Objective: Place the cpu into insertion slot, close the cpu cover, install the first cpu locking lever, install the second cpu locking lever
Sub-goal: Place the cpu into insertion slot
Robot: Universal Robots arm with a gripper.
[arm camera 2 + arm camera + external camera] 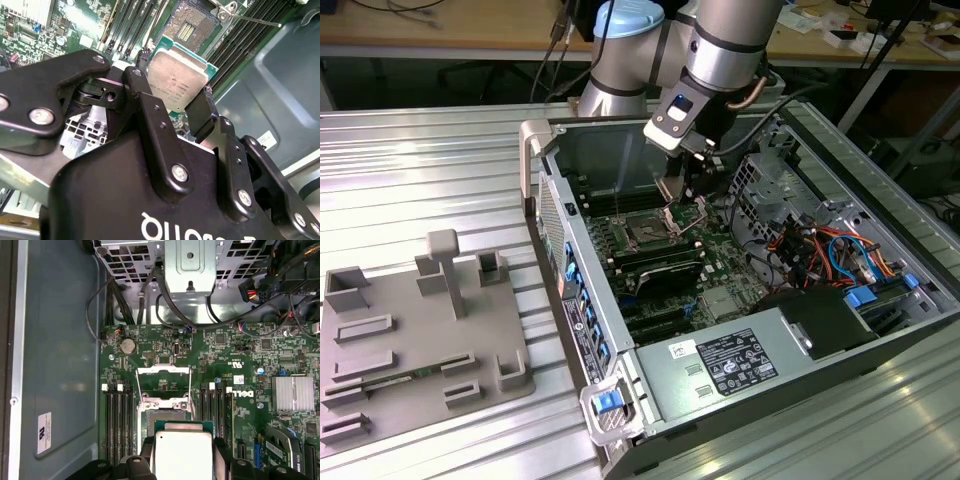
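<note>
Cpu (175,80) clamped by its edges between black gripper (172,89) fingers, hovering just over uncovered insertion slot (187,27) on green motherboard (225,355). Beyond it, cpu cover (164,371) stands open. Exterior view: gripper upper centre of frame, inside computer case (620,150).

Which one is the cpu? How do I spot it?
Look inside the open computer case, over the green motherboard. The black gripper pinches a flat square chip there: that is the cpu. Its silver top with a green edge sets it apart from the long black memory slots nearby.
</note>
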